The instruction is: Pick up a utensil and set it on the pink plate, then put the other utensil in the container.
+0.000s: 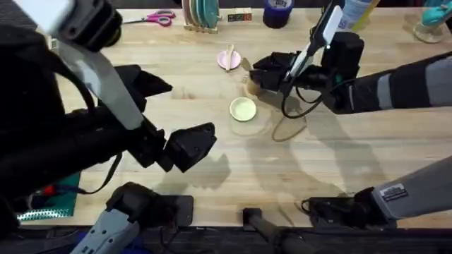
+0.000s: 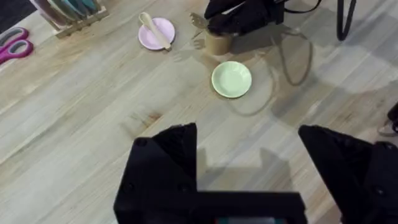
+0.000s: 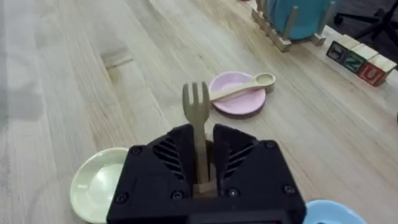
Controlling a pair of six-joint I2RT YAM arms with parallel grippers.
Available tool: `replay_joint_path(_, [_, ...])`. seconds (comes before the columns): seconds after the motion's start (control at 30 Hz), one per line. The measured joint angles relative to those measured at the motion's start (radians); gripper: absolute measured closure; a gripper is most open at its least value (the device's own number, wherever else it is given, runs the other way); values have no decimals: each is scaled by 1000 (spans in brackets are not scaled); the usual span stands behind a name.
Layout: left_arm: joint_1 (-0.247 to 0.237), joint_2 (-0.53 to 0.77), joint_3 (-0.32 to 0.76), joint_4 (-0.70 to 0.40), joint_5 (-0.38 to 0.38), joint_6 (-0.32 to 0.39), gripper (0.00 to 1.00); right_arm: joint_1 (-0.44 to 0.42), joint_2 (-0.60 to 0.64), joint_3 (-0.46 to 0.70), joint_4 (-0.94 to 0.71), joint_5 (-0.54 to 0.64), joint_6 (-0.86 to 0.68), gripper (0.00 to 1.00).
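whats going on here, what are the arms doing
The spoon already lies across the pink plate. The right gripper is shut on the fork, prongs up, at the tan container, so the fork is not yet dropped in. The left gripper hangs open above the bare table, holding nothing.

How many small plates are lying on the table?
3. A pink plate with a spoon on it, a yellow-green plate nearer the middle, and a blue plate partly hidden behind the right gripper.
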State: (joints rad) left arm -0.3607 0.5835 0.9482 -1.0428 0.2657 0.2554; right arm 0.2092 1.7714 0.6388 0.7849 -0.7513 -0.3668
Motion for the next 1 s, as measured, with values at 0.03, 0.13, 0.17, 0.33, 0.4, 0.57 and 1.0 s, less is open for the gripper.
replay_joint_path(0.03, [0,0,0,0,0,0,6,0,0,0,3,0,0,802])
replay_joint_path(0.13, [0,0,0,0,0,0,6,0,0,0,37,0,0,782])
replay_joint_path(0.17, [0,0,0,0,0,0,6,0,0,0,54,0,0,767])
replay_joint_path(0.33, [0,0,0,0,0,0,6,0,0,0,134,0,45,602])
replay_joint_path(0.4, [0,0,0,0,0,0,6,0,0,0,150,-1,84,557])
replay_joint_path(0.57, [0,0,0,0,0,0,6,-8,0,0,155,-15,163,447])
replay_joint_path(1.0, [0,0,0,0,0,0,5,-226,-198,0,156,-260,312,5])
